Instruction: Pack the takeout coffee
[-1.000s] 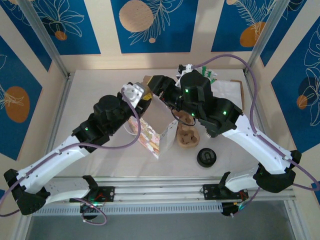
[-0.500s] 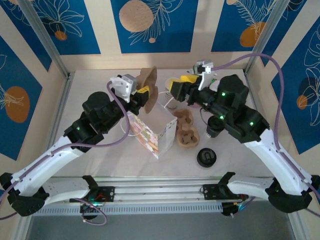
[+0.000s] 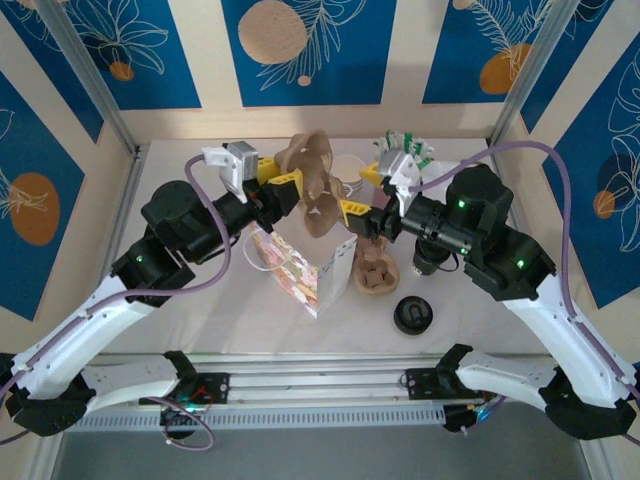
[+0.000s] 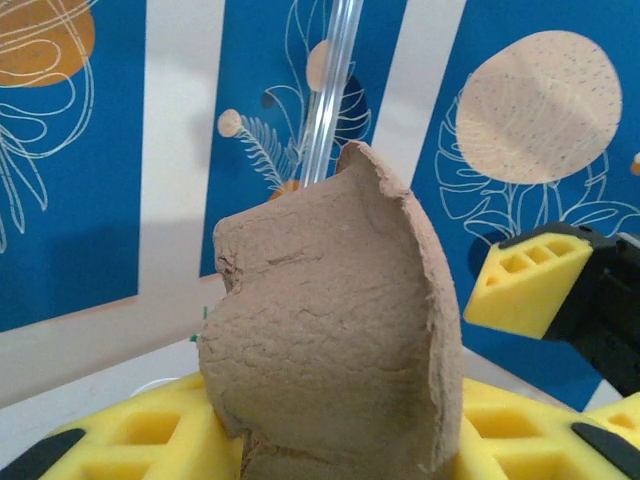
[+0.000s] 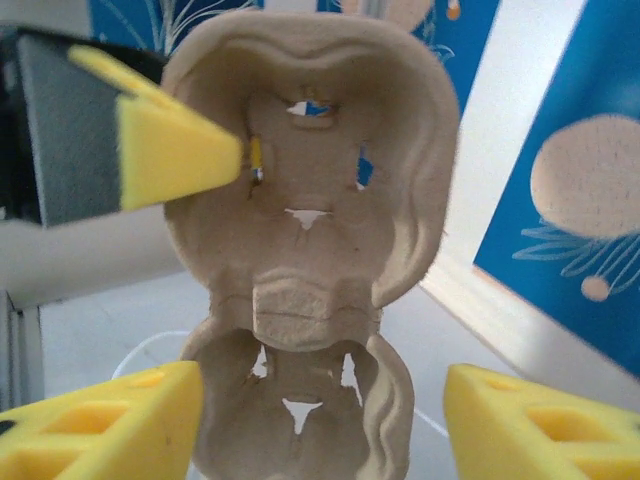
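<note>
- My left gripper [image 3: 292, 186] is clamped on a brown pulp cup carrier [image 3: 312, 180] and holds it on edge at the upper centre of the overhead view. In the left wrist view the carrier rises from between both yellow pads [image 4: 140, 432].
- My right gripper [image 3: 360, 192] faces the carrier from the right with its jaws apart and nothing gripped. In the right wrist view its fingers [image 5: 110, 425] sit in the lower corners, either side of the carrier's lower half. There is a clear gap on the right side, but I cannot tell whether the left side touches.
- The takeout coffee [image 3: 428, 264] stands on the table [image 3: 335, 338] right of centre, its dark lid half tucked under my right arm. It is blurred, so I read it with some doubt. Neither gripper touches it.
- The paper bag [image 3: 295, 275] stands open at centre, its mouth just below the held carrier's lower edge.
- A second carrier [image 3: 377, 276] lies flat just beside the bag's right wall, between the bag and the coffee, so that side is tight.
- A black lid [image 3: 413, 315] lies lower right of the bag, apart from it.
- Open room is the bare strip along the table's near edge, lower centre.
- Metal posts [image 3: 85, 75] fence the upper corners.
</note>
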Motion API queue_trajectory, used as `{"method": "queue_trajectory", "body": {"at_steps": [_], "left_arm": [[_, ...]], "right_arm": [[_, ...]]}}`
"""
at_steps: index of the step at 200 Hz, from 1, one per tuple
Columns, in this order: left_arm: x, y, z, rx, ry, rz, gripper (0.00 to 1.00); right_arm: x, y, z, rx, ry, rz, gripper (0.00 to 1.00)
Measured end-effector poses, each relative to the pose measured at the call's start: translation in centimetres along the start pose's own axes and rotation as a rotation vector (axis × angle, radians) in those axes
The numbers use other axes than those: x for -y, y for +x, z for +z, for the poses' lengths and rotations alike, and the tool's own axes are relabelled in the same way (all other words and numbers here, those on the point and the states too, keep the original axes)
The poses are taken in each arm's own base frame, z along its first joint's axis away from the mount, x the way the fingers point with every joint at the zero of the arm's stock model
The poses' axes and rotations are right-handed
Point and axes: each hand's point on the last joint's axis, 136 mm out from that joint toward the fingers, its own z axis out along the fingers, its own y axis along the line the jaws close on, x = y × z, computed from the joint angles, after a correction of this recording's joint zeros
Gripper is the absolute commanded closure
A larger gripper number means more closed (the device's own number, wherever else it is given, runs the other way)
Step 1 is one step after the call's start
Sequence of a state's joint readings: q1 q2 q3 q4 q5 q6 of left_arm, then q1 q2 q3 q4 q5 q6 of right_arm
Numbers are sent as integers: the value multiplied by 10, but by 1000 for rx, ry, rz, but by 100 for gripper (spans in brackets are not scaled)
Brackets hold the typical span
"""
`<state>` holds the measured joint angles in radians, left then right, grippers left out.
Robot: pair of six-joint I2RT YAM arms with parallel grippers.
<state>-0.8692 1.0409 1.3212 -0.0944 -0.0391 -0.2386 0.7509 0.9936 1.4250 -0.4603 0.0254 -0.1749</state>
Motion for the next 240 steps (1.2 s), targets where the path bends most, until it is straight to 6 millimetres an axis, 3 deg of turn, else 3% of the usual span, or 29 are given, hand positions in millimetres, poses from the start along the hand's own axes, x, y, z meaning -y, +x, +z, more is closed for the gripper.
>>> {"method": "queue_trajectory", "body": {"at_steps": [31, 64, 132, 184, 240], "left_arm": [[4, 1, 0, -4, 24, -30, 58], [8, 0, 0, -6, 48, -52, 58], [11, -1, 0, -2, 63, -59, 59], [8, -3, 1, 25, 49, -58, 59], [7, -2, 2, 29, 43, -59, 59]], "right_arm": [[-19, 18, 14, -22, -66, -72, 39], [-19, 31, 32, -38, -43, -84, 38], [-10, 5, 36, 62, 36, -95, 43], [-8, 13, 49, 37, 39, -15, 43], [-7, 12, 50, 45, 51, 57, 44]]}}
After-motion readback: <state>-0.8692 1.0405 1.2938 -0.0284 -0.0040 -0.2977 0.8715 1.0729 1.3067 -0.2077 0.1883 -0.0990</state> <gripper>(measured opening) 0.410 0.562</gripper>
